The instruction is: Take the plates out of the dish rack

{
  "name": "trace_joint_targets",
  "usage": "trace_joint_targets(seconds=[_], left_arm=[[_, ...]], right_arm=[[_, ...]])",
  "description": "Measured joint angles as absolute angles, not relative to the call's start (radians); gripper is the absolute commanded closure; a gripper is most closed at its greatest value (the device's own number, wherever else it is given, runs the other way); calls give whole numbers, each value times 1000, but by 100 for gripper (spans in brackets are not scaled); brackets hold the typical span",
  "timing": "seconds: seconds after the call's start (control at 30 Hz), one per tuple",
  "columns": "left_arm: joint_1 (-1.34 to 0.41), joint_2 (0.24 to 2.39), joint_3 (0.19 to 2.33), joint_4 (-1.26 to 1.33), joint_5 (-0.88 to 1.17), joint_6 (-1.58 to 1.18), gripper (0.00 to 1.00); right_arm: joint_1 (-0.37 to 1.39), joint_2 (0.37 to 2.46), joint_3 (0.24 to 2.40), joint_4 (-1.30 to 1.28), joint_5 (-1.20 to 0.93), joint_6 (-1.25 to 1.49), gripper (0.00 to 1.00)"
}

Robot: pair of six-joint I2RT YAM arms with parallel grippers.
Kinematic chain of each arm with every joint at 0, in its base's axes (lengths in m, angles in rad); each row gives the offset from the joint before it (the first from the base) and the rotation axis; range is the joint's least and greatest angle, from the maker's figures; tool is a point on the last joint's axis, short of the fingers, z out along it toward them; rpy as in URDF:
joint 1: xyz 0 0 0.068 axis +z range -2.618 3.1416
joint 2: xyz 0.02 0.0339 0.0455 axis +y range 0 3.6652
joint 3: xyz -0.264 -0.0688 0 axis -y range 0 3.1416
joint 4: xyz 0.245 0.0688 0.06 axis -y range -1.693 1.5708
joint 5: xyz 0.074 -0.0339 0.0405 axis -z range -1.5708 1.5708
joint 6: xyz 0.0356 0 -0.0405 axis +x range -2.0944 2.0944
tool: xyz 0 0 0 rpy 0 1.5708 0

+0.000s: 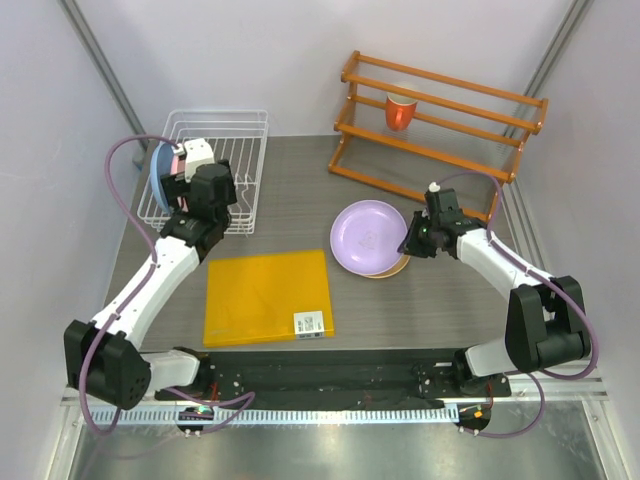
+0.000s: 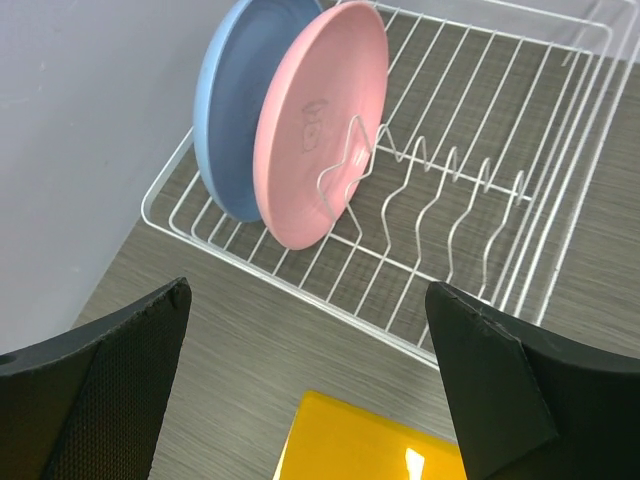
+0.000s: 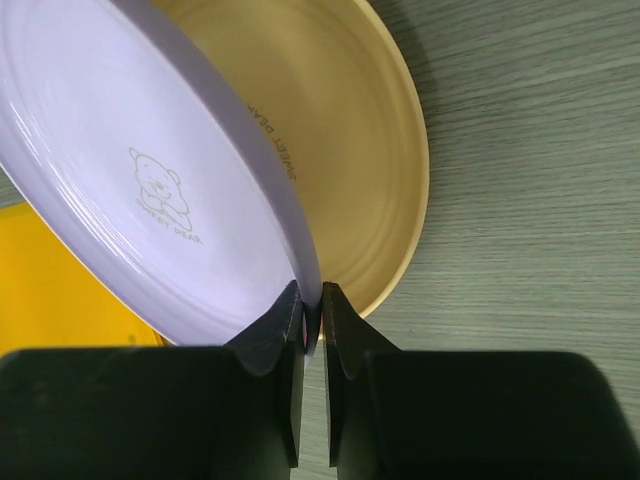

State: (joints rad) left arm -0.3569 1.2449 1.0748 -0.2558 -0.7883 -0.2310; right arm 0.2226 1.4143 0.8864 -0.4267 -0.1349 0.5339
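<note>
Item 1, dish rack (image 1: 245,165): you have it at the far left of the table (image 1: 300,200), white wire, with two plates in it.

Item 2, light blue plate (image 2: 225,110): it stands on edge at the left end of the rack, tilted slightly.

Item 3, pink plate (image 2: 320,130): it stands on edge just beside the blue one, overlapping it on the slot side, with a faint printed figure on its face.

Item 4, your left gripper (image 2: 308,295): it hangs over the table just in front of the rack's near rim. The jaws are spread wide and hold nothing.

Item 5, lilac plate (image 3: 150,180): you find it out of the rack, right of centre on the table, tilted over the orange-yellow one. A bear print shows on its face.

Item 6, orange-yellow plate (image 3: 340,150): it lies flat on the table beneath the lilac plate, mostly covered from above.

Item 7, your right gripper (image 3: 312,300): its fingers are pinched close on the lilac plate's near rim.

Item 8, sundries: a yellow mat (image 1: 268,295) lies at centre front. An orange wooden shelf (image 1: 440,120) stands at the far right, with a red cup (image 1: 401,111) on it.
</note>
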Motion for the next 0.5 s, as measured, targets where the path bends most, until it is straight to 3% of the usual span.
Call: trace_joint_targets(seconds=[0.4, 0.5], left_arm=[[-281, 1279, 1075, -250, -767, -228, 1], [-264, 1291, 1075, -251, -762, -228, 0]], right_arm=[[206, 1421, 886, -427, -114, 533, 83], [201, 1432, 886, -427, -115, 533, 55]])
